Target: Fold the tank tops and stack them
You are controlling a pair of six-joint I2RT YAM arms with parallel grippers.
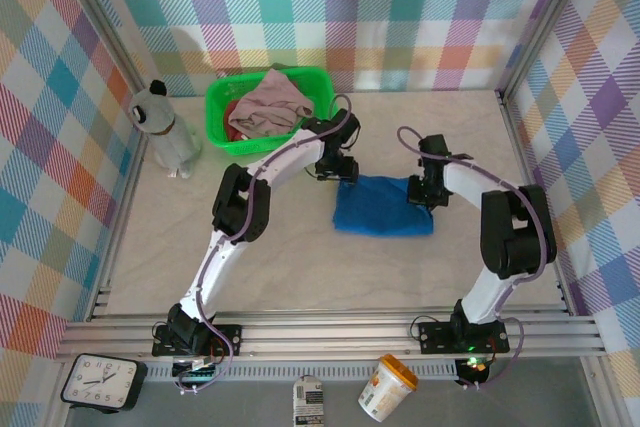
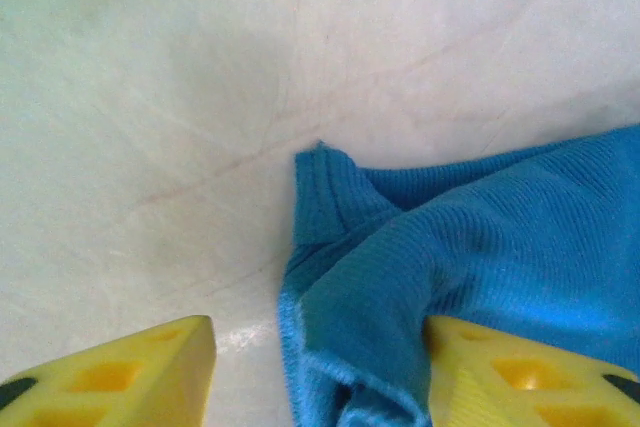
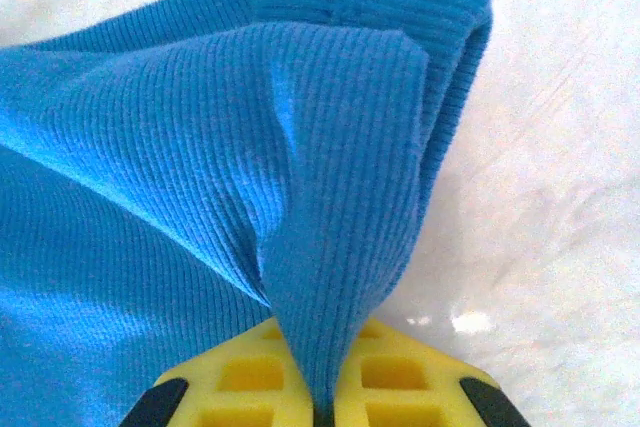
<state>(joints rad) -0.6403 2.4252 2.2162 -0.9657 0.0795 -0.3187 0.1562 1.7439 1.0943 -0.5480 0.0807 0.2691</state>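
Right now the blue tank top (image 1: 383, 207) lies folded into a fairly flat rectangle in the middle of the table (image 1: 250, 257), between the two arms. The right gripper (image 1: 425, 190) is at its right edge. In the right wrist view its jaws are pressed together on a pinch of the blue cloth, which stands up in a fold. The left gripper (image 2: 320, 347) is at the far left corner of the top. Its jaws are spread wide. One finger (image 2: 510, 372) touches the bunched cloth, and the other sits on the bare table, apart from the cloth, so this gripper holds nothing.

The pink tank top (image 1: 270, 102) and the dark red tank top (image 1: 230, 110) are in the green basket (image 1: 222, 97) at the back, with the pink one on top.

I think the blue top is light and very soft. It looks floppy and ribbed, so it will sag and bunch when lifted. The thick hem at a corner looks like the best place to grab, one corner for each gripper, so that the cloth can be pulled flat.
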